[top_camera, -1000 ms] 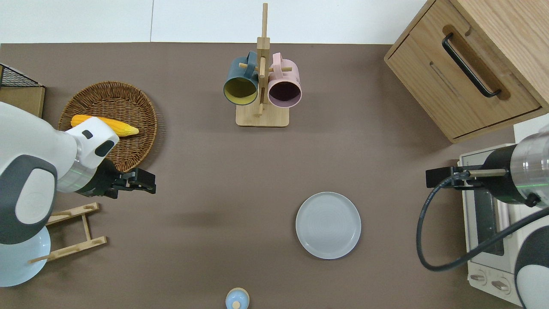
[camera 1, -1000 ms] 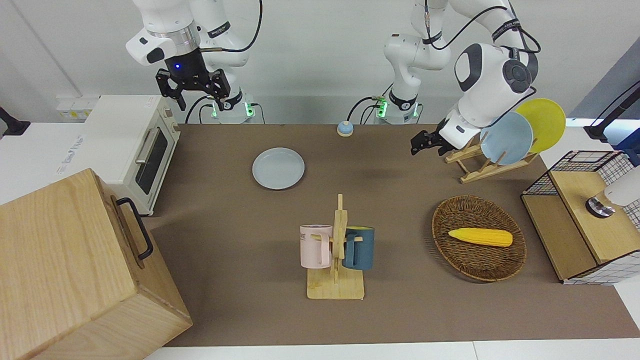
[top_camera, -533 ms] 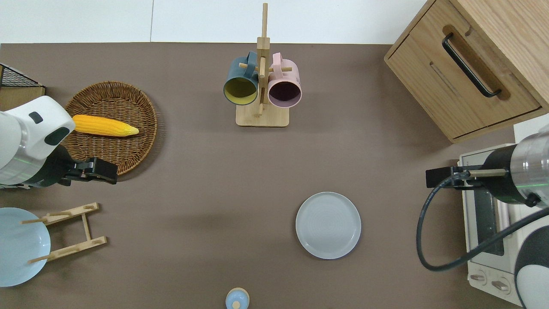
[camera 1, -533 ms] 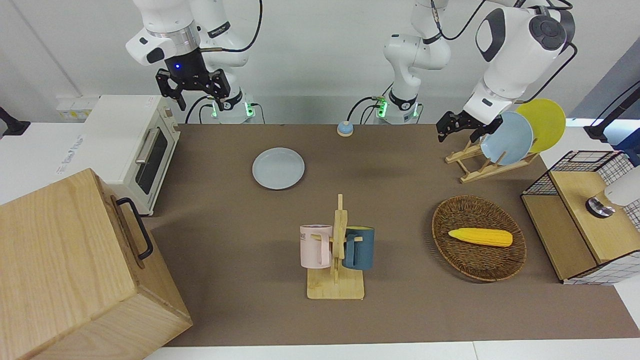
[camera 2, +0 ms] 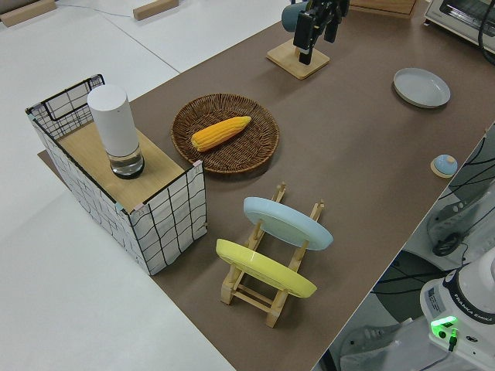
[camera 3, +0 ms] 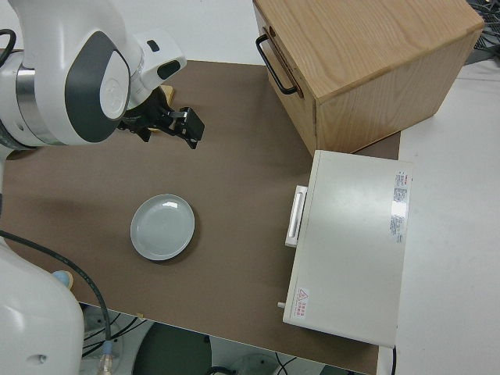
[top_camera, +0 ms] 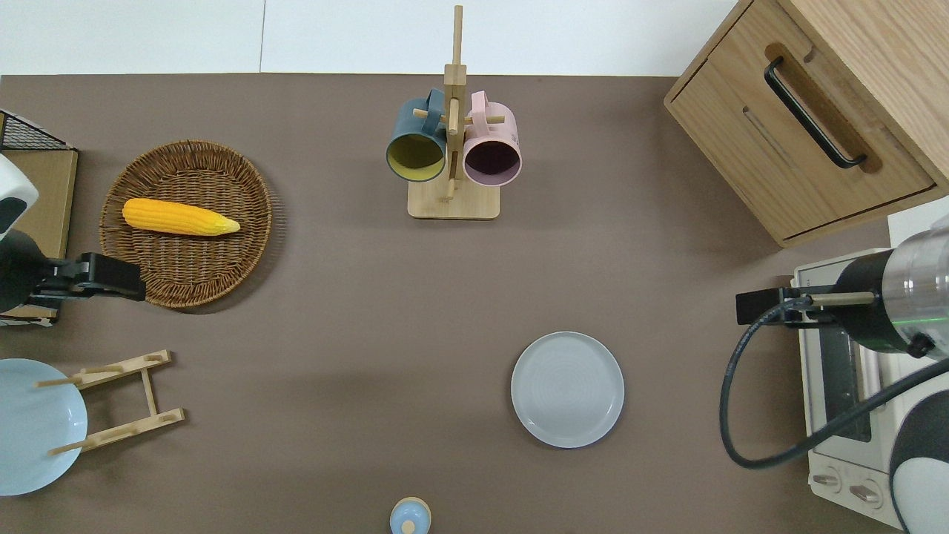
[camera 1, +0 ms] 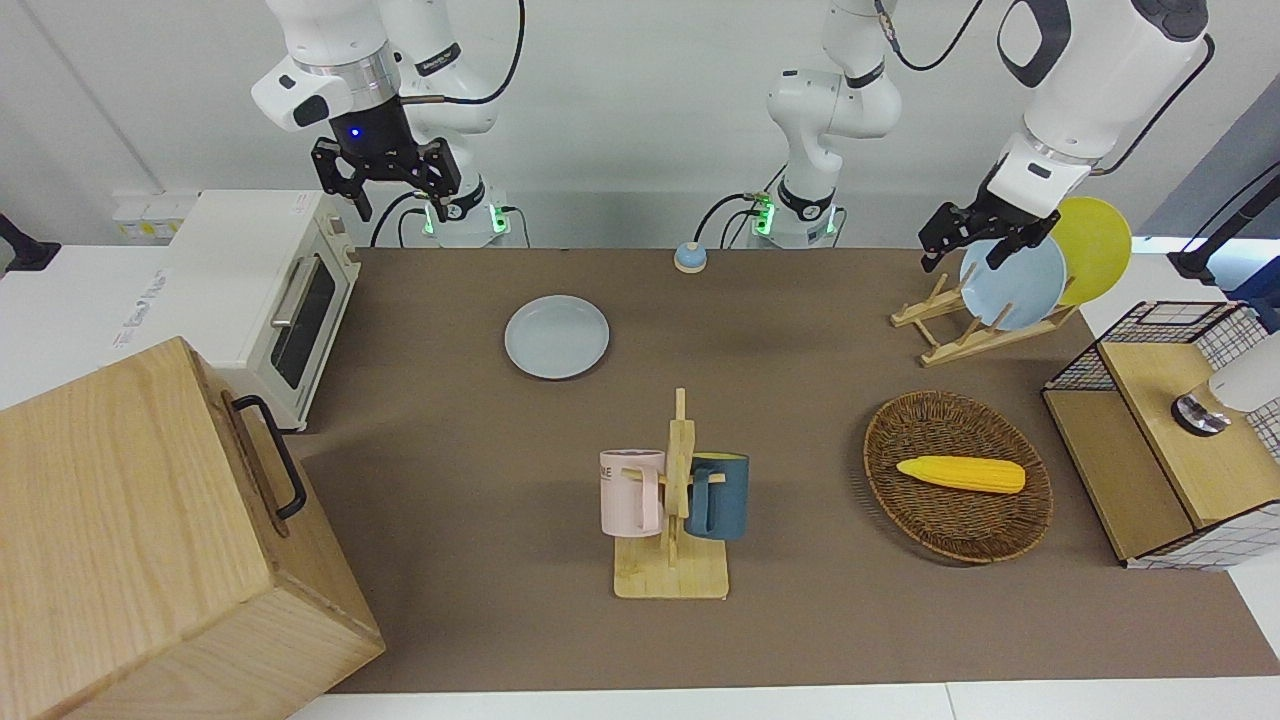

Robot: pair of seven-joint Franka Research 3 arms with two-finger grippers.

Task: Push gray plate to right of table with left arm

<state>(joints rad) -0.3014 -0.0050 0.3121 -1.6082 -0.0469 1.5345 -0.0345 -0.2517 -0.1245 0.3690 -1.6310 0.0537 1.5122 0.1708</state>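
Note:
The gray plate (camera 1: pixel 557 336) (top_camera: pixel 567 389) (camera 2: pixel 421 86) (camera 3: pixel 162 226) lies flat on the brown table (top_camera: pixel 356 297), between the middle and the right arm's end, with nothing touching it. My left gripper (camera 1: pixel 985 238) (top_camera: pixel 122 277) (camera 2: pixel 315 29) hangs high in the air over the rim of the wicker basket (top_camera: pixel 261 222), at the left arm's end of the table and far from the plate. It holds nothing. The right arm is parked, and its gripper (camera 1: pixel 385 192) is open and empty.
A mug rack (top_camera: pixel 452 200) with a teal and a pink mug stands farther from the robots than the plate. The basket holds a corn cob (top_camera: pixel 180 217). A plate rack (camera 1: pixel 960 330), a wire crate (camera 1: pixel 1170 430), a toaster oven (camera 1: pixel 270 290), a wooden cabinet (top_camera: pixel 808 119) and a small bell (camera 1: pixel 690 258) are also there.
The left arm has risen and swung toward its own end of the table, carrying its gripper from beside the plate rack to over the basket's rim. The plate and right arm have not moved.

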